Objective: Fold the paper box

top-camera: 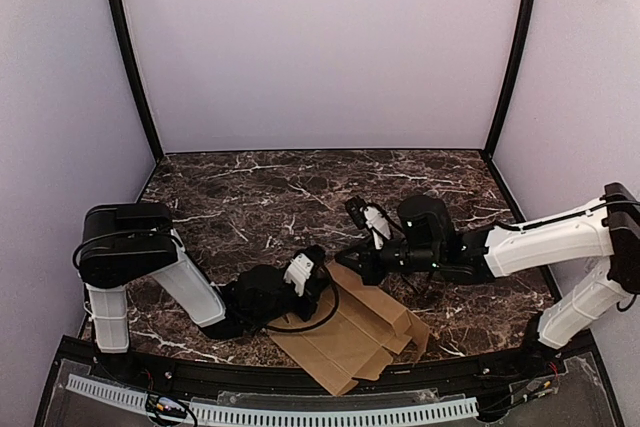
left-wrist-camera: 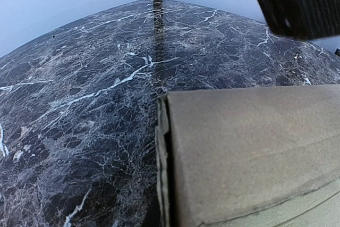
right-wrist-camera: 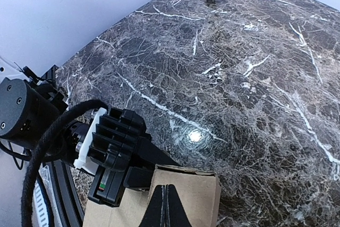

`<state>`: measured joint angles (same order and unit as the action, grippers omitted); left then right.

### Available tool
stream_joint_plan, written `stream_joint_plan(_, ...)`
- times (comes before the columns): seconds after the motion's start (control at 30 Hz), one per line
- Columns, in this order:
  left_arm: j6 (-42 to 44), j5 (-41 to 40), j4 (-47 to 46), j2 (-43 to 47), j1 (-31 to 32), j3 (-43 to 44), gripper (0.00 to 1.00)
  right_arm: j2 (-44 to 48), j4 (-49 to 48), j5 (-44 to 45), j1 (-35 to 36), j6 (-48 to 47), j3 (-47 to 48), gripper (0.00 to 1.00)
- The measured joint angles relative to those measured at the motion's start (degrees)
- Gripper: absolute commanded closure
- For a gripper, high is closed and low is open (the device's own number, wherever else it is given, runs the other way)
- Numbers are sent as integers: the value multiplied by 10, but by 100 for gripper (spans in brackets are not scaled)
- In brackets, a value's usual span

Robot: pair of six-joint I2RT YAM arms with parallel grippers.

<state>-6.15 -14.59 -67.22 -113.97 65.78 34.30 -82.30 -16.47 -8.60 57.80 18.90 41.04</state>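
The paper box (top-camera: pixel 355 339) is a brown cardboard blank lying mostly flat at the table's near edge, right of centre. Its far-left flap is raised. My left gripper (top-camera: pixel 318 272) reaches in at that flap from the left. In the left wrist view the cardboard (left-wrist-camera: pixel 249 147) covers the fingers, showing a doubled edge. My right gripper (top-camera: pixel 347 265) comes from the right. In the right wrist view its tips (right-wrist-camera: pixel 166 198) are shut together above the flap's brown face (right-wrist-camera: pixel 199 195). The left gripper's black body (right-wrist-camera: pixel 114 147) sits just beside that flap.
The dark marble table (top-camera: pixel 300 197) stretches back to the pale walls and black corner posts. The right arm's black wrist (left-wrist-camera: pixel 297 1) hangs over the flap in the left wrist view. A black cable (top-camera: pixel 300 322) loops from the left wrist over the cardboard. A slotted rail (top-camera: pixel 300 412) runs along the front.
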Motion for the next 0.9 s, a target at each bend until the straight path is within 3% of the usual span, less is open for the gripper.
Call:
stream_joint_plan(0.43, -2, 2, -3, -10, -1, 3, 95, -87, -57, -5, 9, -9, 8, 100)
stream_joint_plan(0.67, -6, 11, -5, -13, 0, 3, 78, -106, -75, -6, 10, -10, 14, 100)
stream_joint_plan(0.9, -4, 20, -9, -15, 1, 5, 73, -106, -75, -6, 11, -9, 14, 100)
